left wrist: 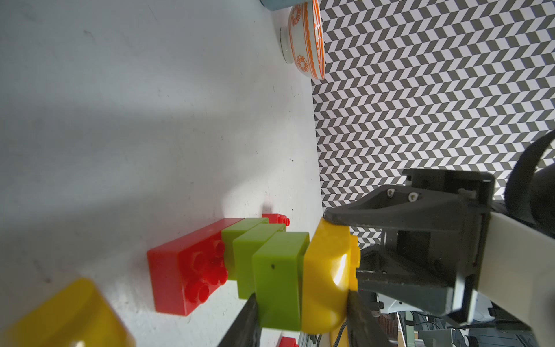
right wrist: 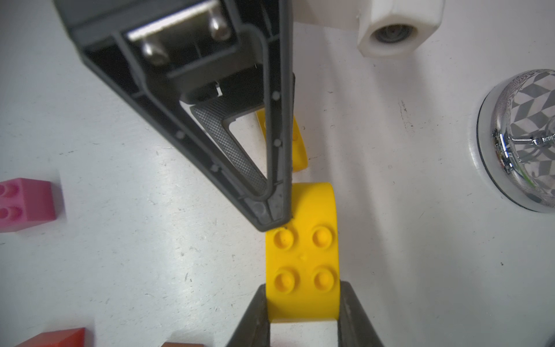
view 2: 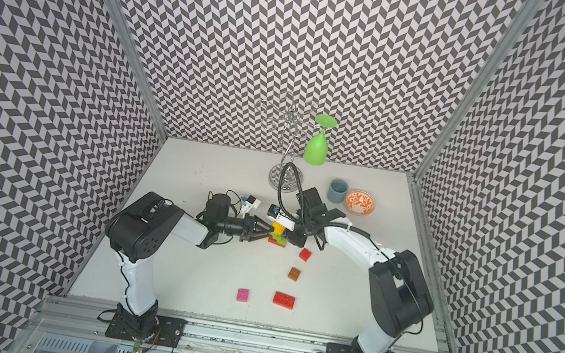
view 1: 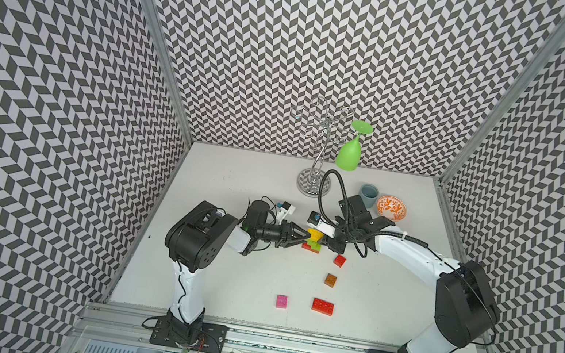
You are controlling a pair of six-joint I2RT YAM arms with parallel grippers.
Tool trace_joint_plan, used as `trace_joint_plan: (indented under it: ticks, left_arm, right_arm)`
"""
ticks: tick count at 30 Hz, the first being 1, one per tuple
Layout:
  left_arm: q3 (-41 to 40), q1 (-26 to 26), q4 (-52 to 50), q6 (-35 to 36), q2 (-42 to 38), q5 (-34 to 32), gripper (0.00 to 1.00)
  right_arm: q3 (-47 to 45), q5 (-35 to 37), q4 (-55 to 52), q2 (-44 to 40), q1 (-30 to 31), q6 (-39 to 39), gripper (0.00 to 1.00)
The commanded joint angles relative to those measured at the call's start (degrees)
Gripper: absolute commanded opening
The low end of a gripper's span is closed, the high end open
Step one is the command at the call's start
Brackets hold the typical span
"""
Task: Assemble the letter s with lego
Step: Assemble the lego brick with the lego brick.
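Right wrist view looks straight down on the yellow rounded brick, studs up. The right gripper pinches its two flat sides between its fingers. The left gripper comes in sideways. One finger bears on the brick's studded top, and the other appears to sit under the uppermost of the lime green bricks, so the pair is squeezed together.

The green bricks step down onto a long red brick lying on the tabletop. In both top views this stack stands near the centre of the frame.

The step in hand looks like seating the upper curve of the S. The next move calls for both grips to let go without tipping the narrow stack, then a reach for the second yellow brick, lying just beside it.

Lower in the frame lie a small red brick, a brown brick, a pink brick and a second long red brick.

No brand, label or writing is legible anywhere.
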Motion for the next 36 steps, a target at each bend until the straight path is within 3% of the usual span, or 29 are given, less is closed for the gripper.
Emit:
trace_joint_plan:
  ticks: [1,18,23,25,36]
  left_arm:
    - [-0.5,-0.6,-4.8,1.6,2.3,-1.7,0.45]
    - [1.2,0.6,-12.6,4.8,-3.6,-3.1,0.65]
    - [2.2,1.8,-18.7,7.6,-8.6,-4.3,0.85]
    - [2.7,2.2,-21.2,8.7,-11.1,-4.7,0.98]
    - [4.4,5.3,-34.5,15.3,-20.5,-5.5,0.99]
  right_arm:
    - [1.6,-1.7,2.4,1.0,1.1,0.0,0.22]
    - [0.9,-2.0,3.9,-0.9,0.8,1.3,0.63]
    - [-2.6,-2.9,7.6,-5.9,-0.5,2.8,0.8]
    - [-5.3,-4.0,9.9,-9.0,-1.6,3.8,0.86]
    - [-25.4,-8.6,29.5,-23.7,-2.9,13.3,0.9]
